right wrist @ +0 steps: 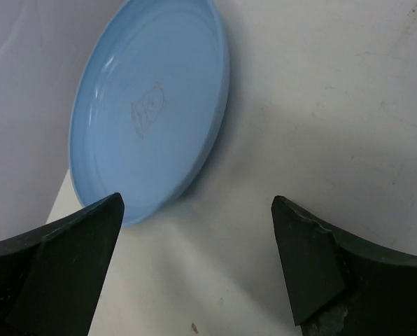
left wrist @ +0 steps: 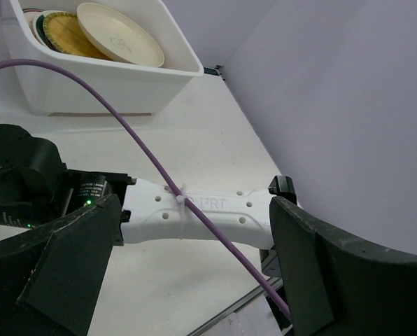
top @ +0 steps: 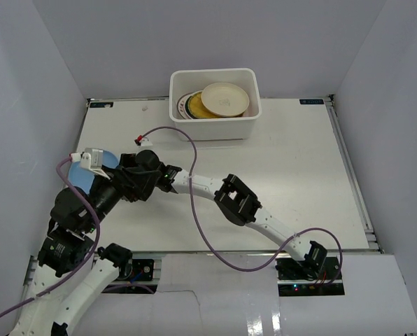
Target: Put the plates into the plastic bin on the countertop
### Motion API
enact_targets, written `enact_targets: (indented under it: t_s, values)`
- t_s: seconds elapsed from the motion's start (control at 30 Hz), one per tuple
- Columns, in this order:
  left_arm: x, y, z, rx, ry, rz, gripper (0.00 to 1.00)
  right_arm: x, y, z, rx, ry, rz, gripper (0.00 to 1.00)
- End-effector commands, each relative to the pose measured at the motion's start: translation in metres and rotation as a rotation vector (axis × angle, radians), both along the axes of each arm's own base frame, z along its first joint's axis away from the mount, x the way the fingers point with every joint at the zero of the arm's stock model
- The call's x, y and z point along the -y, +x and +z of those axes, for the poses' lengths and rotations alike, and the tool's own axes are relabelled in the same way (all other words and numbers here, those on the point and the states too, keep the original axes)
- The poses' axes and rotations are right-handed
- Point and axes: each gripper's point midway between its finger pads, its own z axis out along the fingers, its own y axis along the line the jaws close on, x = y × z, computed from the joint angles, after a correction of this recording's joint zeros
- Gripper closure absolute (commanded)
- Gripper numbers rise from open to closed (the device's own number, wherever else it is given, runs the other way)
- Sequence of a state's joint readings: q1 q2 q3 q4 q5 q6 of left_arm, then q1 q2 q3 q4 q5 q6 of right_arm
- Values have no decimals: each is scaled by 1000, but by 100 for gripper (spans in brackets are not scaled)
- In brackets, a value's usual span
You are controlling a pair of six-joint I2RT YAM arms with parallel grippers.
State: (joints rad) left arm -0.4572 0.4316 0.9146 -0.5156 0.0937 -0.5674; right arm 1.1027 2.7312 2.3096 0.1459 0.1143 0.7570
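Observation:
The white plastic bin (top: 214, 126) stands at the far middle of the countertop (top: 292, 175). It holds a cream plate (top: 224, 99) leaning on a bamboo plate (top: 196, 106) and others behind. It also shows in the left wrist view (left wrist: 110, 84) with the cream plate (left wrist: 121, 35) and the bamboo plate (left wrist: 65, 35). A blue plate (top: 77, 173) sits at the left edge by the wall, partly hidden by the arms. My right gripper (right wrist: 198, 273) is open and empty, just short of the blue plate (right wrist: 149, 105). My left gripper (left wrist: 194, 280) is open and empty, above the right arm's white link (left wrist: 208, 213).
Both arms crowd together at the left (top: 135, 178), so their grippers are hard to separate in the top view. Purple cables (top: 194, 203) loop over the table. Grey wall panels close in on three sides.

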Motion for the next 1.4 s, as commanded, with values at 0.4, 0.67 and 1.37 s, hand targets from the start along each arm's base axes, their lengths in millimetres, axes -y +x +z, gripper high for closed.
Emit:
enact_targets:
  t_s: [0.4,0.67,1.37]
  values:
    - [-35,20,-31,-54,12,233,2,-22,10,-31,-98,146,-180,56]
    - [-32,33,-49,-125,24,261,3,-11,11,-15,-31,101,-180,81]
    - [-42,57,4,3,46,355,4,269,-38,124,287,85,-246,92]
